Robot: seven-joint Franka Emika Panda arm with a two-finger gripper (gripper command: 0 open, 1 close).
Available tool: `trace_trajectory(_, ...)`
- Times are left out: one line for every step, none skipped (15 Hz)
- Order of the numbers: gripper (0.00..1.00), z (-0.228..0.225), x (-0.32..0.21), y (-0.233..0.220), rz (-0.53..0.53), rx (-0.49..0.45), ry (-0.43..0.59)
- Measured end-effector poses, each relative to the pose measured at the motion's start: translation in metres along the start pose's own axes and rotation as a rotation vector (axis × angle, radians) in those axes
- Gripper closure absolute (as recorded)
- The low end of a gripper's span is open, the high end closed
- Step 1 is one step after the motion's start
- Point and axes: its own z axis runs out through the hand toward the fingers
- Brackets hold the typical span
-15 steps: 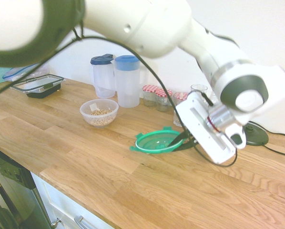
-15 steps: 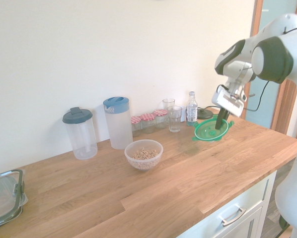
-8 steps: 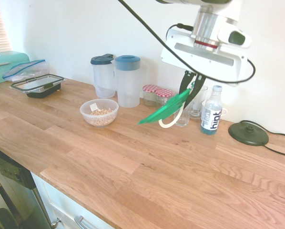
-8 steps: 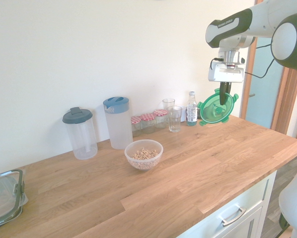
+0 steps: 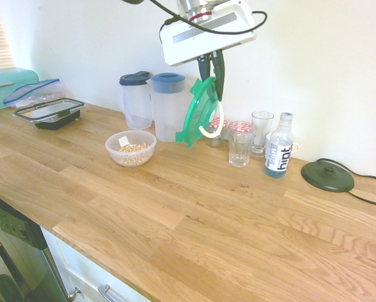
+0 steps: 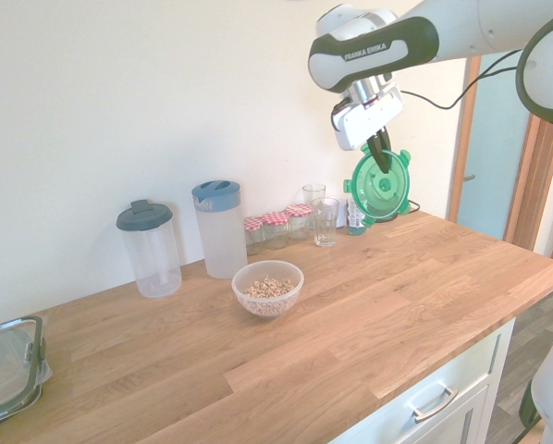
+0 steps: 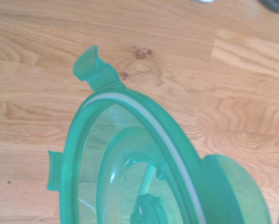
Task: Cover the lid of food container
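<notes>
The round green lid [image 5: 199,113] hangs almost on edge high above the wooden counter, with my gripper [image 5: 213,69] shut on its upper rim. In the second exterior view the lid [image 6: 379,186] faces the camera under the gripper [image 6: 379,148], showing its clip tabs and central knob. The wrist view is filled by the lid [image 7: 144,172] with its white ring, over bare wood. The food container [image 5: 131,148], a small clear bowl of brownish grains with a white tag, stands on the counter well below and to the side of the lid; it is uncovered [image 6: 268,288].
Two lidded clear pitchers [image 5: 168,107] stand by the wall behind the bowl. Red-checked jars [image 5: 238,128], glasses [image 5: 240,150] and a water bottle [image 5: 278,151] line the wall. A black disc with a cord [image 5: 327,176] lies far right. A rectangular black-rimmed container [image 5: 48,112] sits far left.
The arm lifted the lid off the counter and carried it up and across toward the pitchers and bowl. The lid swung from lying flat to hanging nearly vertical.
</notes>
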Motion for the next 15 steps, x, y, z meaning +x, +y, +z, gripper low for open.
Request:
trace_trajectory(1.0, -0.009, -0.007, -0.015, -0.009, -0.05, 0.051)
trace_trajectory(1.0, -0.017, -0.015, -0.032, -0.018, -0.099, 0.102)
trace_trajectory(1.0, -0.027, -0.024, -0.049, -0.022, -0.146, 0.156)
trace_trajectory(1.0, -0.037, -0.034, -0.068, -0.016, -0.188, 0.214)
trace_trajectory(1.0, -0.044, -0.046, -0.087, 0.0, -0.226, 0.267)
trace_trajectory(1.0, -0.049, -0.059, -0.105, 0.028, -0.26, 0.315)
trace_trajectory(1.0, -0.054, -0.074, -0.121, 0.067, -0.29, 0.352)
trace_trajectory(1.0, -0.057, -0.09, -0.136, 0.117, -0.316, 0.38)
trace_trajectory(1.0, -0.061, -0.106, -0.149, 0.168, -0.337, 0.406)
trace_trajectory(1.0, -0.064, -0.121, -0.16, 0.214, -0.354, 0.43)
trace_trajectory(1.0, -0.067, -0.137, -0.172, 0.272, -0.369, 0.45)
trace_trajectory(1.0, -0.07, -0.151, -0.185, 0.326, -0.375, 0.471)
trace_trajectory(1.0, -0.073, -0.161, -0.198, 0.379, -0.375, 0.492)
trace_trajectory(1.0, -0.076, -0.168, -0.212, 0.433, -0.372, 0.514)
trace_trajectory(1.0, -0.075, -0.173, -0.228, 0.47, -0.378, 0.529)
